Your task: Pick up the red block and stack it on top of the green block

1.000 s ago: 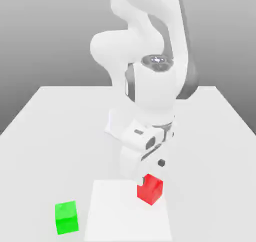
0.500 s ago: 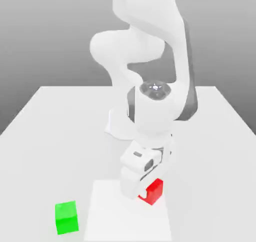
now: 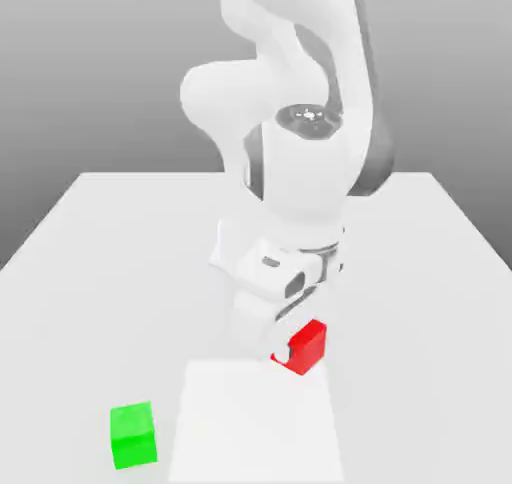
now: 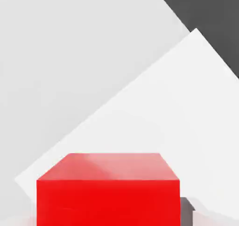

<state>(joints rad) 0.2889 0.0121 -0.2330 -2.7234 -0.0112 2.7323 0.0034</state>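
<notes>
Gripper [image 3: 286,344] partly hides red block [image 3: 309,347].

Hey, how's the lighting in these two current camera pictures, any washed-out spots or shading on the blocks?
Exterior view: flat, bright light; the white robot arm looks washed out, and the small matte green cube has a brighter top than front. Hand view: the small matte red cube has a paler top with a soft whitish sheen, its side a deep, even red.
</notes>
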